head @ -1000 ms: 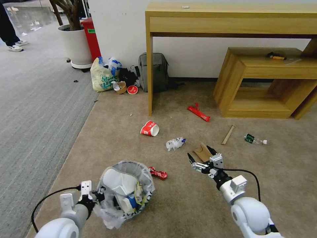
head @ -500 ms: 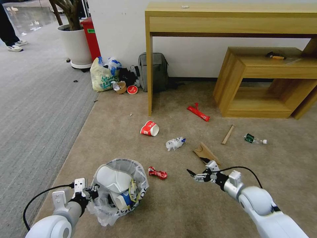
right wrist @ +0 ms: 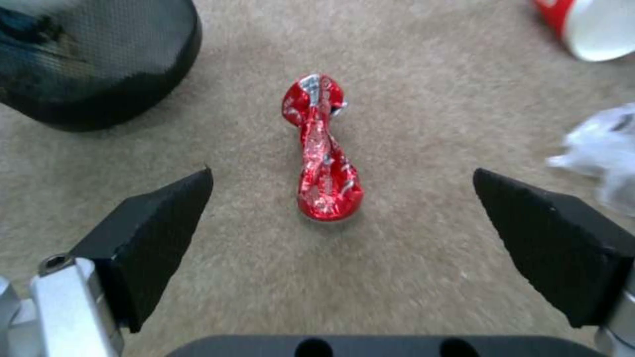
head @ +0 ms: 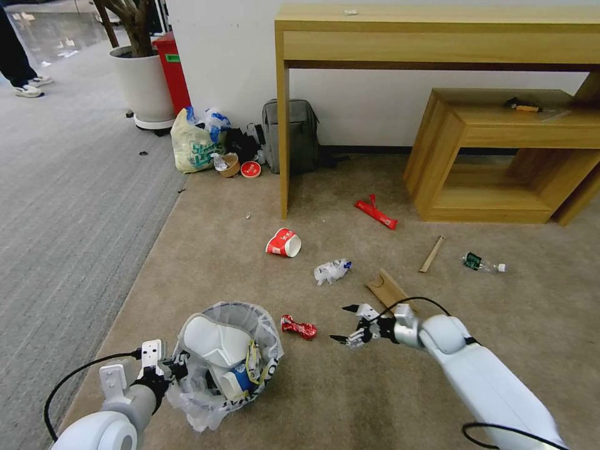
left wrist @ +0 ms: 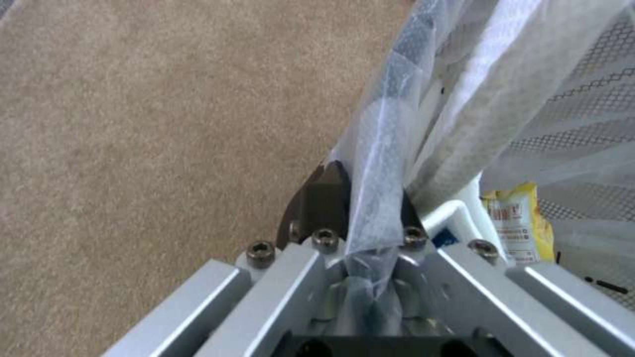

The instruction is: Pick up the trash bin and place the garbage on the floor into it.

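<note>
I have the bin pinched by its bagged rim in the left gripper, jaws clamped on the liner; it sits just beside that gripper, part filled already. My right gripper is spread wide and holds nothing. The can lies on the carpet straight ahead of it, between the two pads but not yet reached. To do this well I'd come down with the pads either side of the can's narrow crushed waist. Its long axis runs away from the gripper, the fatter end nearest me, so the jaws already cross it squarely. No wrist turn needed, I judge.
</note>
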Controlling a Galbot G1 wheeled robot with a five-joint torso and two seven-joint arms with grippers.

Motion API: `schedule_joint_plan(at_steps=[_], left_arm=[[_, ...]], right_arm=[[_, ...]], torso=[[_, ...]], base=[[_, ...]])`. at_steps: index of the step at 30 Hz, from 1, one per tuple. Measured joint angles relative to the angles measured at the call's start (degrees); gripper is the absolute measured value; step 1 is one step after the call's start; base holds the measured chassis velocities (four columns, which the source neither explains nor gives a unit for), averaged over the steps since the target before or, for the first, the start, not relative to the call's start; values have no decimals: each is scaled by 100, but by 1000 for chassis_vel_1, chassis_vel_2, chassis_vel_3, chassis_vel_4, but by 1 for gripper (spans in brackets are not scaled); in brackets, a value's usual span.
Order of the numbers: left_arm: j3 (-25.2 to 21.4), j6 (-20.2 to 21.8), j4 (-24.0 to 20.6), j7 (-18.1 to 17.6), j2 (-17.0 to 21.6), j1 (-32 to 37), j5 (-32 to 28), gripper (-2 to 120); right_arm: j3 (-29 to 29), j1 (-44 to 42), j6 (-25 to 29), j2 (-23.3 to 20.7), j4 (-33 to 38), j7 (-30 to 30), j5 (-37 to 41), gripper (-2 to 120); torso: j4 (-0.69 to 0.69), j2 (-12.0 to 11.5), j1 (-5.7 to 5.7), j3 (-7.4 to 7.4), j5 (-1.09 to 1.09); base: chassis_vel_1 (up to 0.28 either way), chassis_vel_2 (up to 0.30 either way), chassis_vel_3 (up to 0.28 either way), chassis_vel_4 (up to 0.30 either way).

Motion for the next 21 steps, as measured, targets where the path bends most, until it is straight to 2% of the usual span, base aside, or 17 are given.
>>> schedule_joint_plan(at_steps=[7,21], left_arm=[[45,0,-34,-14,-46,-1,40,0],[69,-1,-32,-39,-66,-65,48,0]], right_arm=[[-176,628,425,762,-1097,-72,-354,100],[-160,1043,649,1356,-2352,-126,-891,100]], torso=[[1,0,0,0,0],[-1,0,0,-1,1]], base=[[0,0,0,0],[0,0,0,0]])
